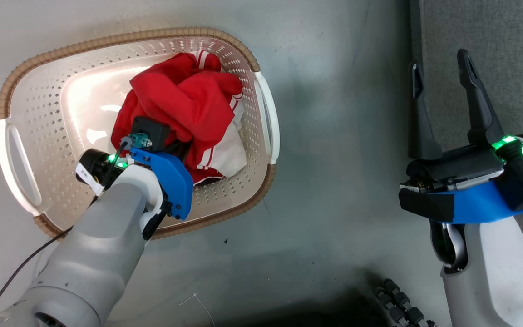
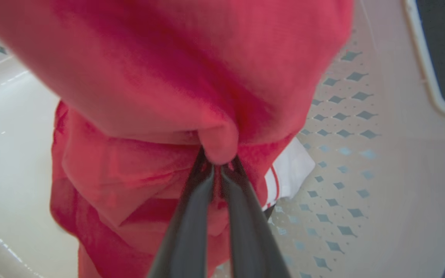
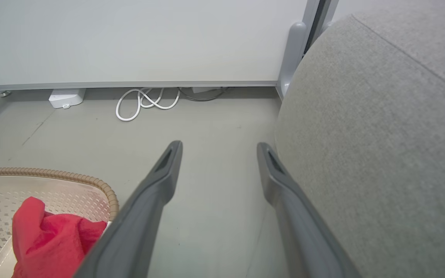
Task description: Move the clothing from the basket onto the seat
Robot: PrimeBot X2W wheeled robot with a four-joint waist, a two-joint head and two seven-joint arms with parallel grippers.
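Observation:
The red clothing point(image 1: 184, 104) lies bunched in the right half of the cream basket point(image 1: 39, 104) on the floor. My left arm reaches down into the basket, its wrist covering the near side of the pile. In the left wrist view my left gripper point(image 2: 218, 164) is shut on a fold of the red clothing point(image 2: 191, 77), with white striped trim showing to the right. My right gripper point(image 1: 443, 81) stands open and empty over the floor, beside the grey seat point(image 1: 506, 50). The right wrist view shows the seat point(image 3: 381, 127) at right and the clothing point(image 3: 48, 239) in the basket point(image 3: 72, 181) at lower left.
The floor is bare grey concrete. In the right wrist view a white wall panel runs along the back, with a white power adapter point(image 3: 63, 98) and a coiled white cable point(image 3: 145, 102) at its foot. A black ribbed part point(image 1: 397, 304) shows at the head view's bottom edge.

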